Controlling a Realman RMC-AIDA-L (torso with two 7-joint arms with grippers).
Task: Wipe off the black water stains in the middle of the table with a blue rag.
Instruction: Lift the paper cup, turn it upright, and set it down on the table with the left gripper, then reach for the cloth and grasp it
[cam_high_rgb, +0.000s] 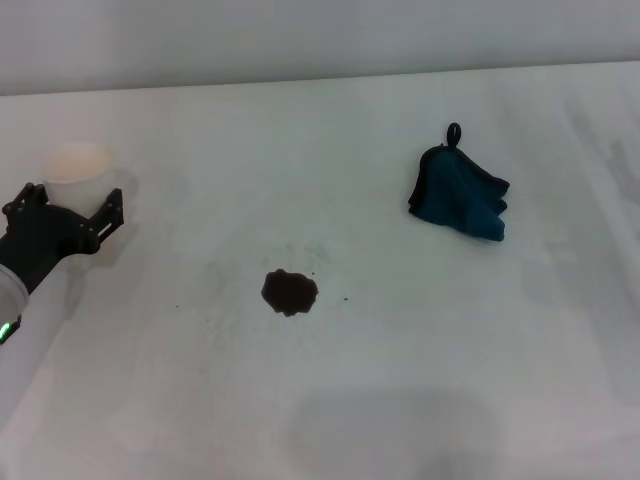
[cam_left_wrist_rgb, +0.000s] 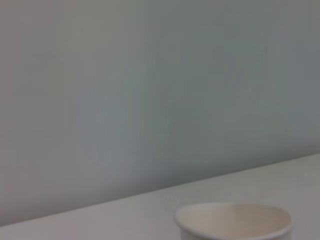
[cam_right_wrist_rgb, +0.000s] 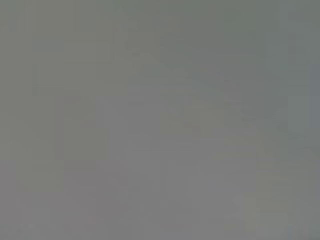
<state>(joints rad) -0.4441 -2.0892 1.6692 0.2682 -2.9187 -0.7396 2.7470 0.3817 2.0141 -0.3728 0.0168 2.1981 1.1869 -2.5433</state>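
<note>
While your left gripper sits spread open around the white paper cup, the blue rag lies bunched well right of the black water stains on the table. You can't see the right gripper

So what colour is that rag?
Teal-blue with dark edging and a black loop; the rag shows best in the head view.

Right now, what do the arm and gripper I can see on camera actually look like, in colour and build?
Only the left arm shows, at the head view's left edge. Its left gripper is matte black, with two angular, linkage-style fingers showing pivot holes. Behind it the arm is a smooth white sleeve carrying a small green light near the picture's edge. No cables or markings are visible. The right arm and gripper are out of view.
</note>
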